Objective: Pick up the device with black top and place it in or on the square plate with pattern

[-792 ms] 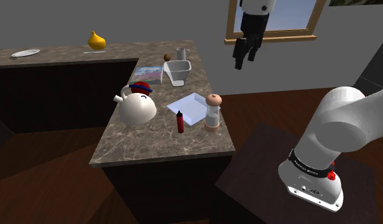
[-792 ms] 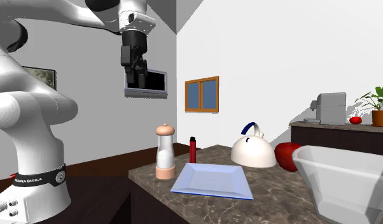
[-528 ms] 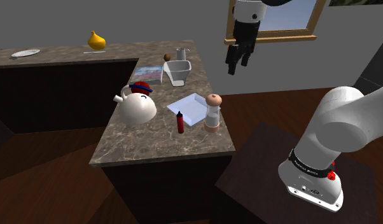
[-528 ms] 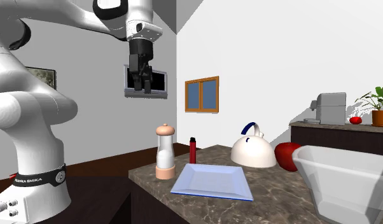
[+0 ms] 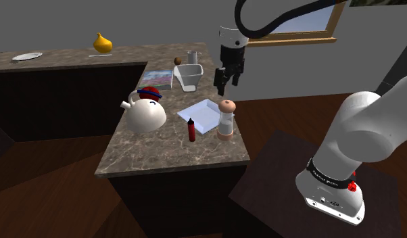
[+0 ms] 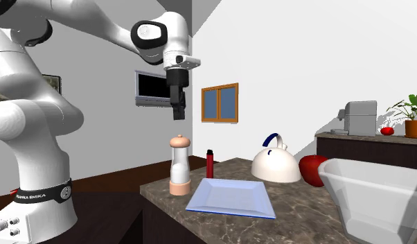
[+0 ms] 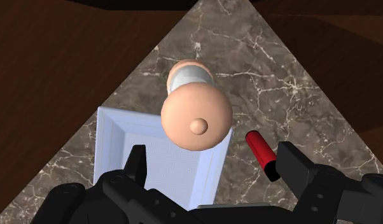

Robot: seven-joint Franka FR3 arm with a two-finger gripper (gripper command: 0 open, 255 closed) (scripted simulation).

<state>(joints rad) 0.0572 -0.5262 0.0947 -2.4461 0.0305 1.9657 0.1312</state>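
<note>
The all-black two-finger gripper (image 5: 221, 84) is hanging over the peach-capped grinder (image 7: 196, 118), fingers spread wide and empty, presumably readied for a top grasp. The slim red cylinder with black top (image 5: 191, 129) is standing just beside the pale-blue square plate (image 5: 199, 112).

The surface (image 5: 151, 152) is veined brown stone, smooth with a slight sheen. The floor (image 5: 53, 196) is dark grained wood. The kettle (image 5: 145, 116) body is smooth white. The square plate (image 6: 231, 196) is smooth, pale blue, matt.
</note>
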